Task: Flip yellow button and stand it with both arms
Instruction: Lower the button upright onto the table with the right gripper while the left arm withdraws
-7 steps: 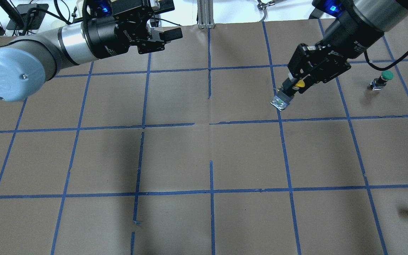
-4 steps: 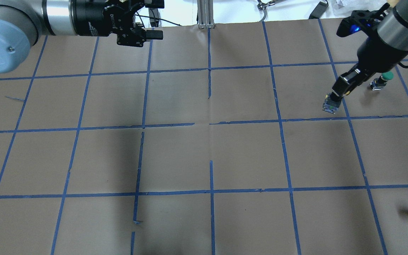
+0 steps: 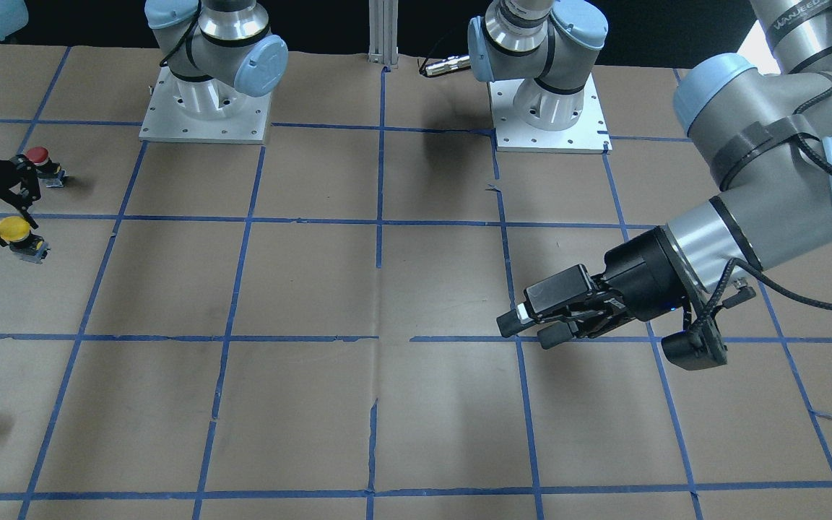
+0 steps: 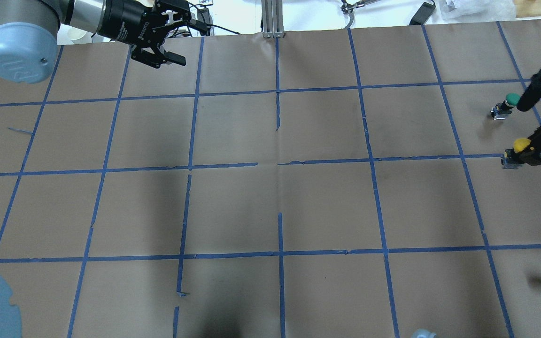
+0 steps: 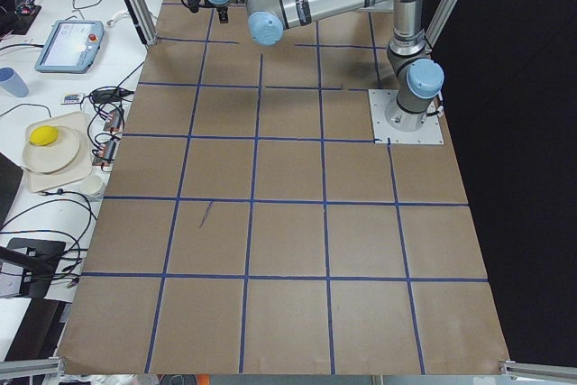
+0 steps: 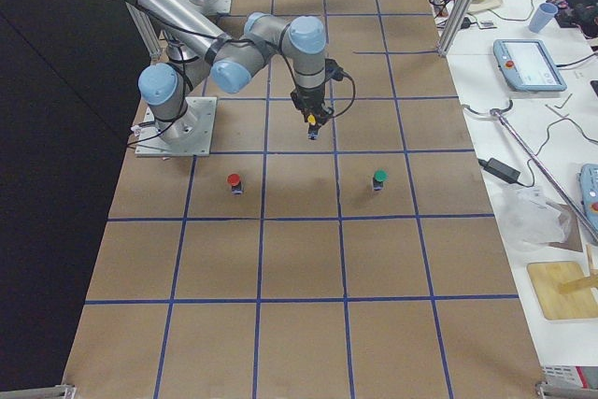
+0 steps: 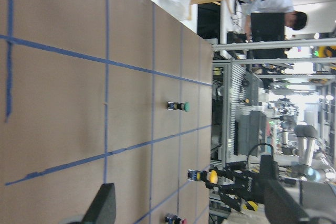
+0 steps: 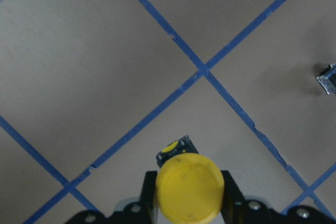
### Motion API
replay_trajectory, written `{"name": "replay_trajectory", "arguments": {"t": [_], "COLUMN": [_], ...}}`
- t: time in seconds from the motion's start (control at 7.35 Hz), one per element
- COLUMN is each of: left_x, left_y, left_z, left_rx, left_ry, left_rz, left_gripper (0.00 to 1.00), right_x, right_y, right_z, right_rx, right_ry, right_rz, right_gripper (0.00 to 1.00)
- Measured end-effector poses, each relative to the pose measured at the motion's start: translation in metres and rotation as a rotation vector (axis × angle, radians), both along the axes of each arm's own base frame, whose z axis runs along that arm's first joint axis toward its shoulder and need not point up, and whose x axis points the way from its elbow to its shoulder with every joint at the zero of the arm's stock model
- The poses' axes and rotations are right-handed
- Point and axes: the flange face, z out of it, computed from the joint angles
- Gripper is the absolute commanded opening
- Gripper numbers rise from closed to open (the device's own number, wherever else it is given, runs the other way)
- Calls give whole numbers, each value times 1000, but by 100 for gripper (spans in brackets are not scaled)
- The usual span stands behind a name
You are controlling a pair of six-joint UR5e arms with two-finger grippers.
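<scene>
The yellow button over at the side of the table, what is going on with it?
The right gripper holds the yellow button by its cap, cap upward, near the table's edge and between a green button and a red one. Whether its base rests on the table is not clear. The left gripper is open and empty, far off over the other side.

yellow button [image 4: 520, 144] | upright, cap up (dark base below) | pinched in right hand [image 8: 190, 195]
</scene>
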Motion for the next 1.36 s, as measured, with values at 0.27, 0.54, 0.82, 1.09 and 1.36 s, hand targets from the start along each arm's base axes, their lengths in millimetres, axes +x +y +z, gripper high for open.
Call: {"name": "replay_trajectory", "arguments": {"t": [0.27,0.54,0.82,1.09,1.36], "left_x": [21,22,14,13,16], "left_y": [-1,2,3,4,6], "left_z": [-2,-4,-5,1,9], "left_rx": [18,40,40,37,47], "left_ry": [-313,-554,-666,-699,-725], "left_rz": [21,-9,-53,-72,-106], "left_gripper": [100,100,100,100,100], "right_x": [-49,-88,-105,-123,-132], "right_y": [17,17,17,25,28], "right_z": [-40,-71,-85,-95,-101], "right_rx": [-49,-49,-42,-32,-26], "right_ry": [-23,-51,-51,-70,-85], "right_rz": [144,252,325,314,283], "right_gripper": [19,19,20,57,98]}}
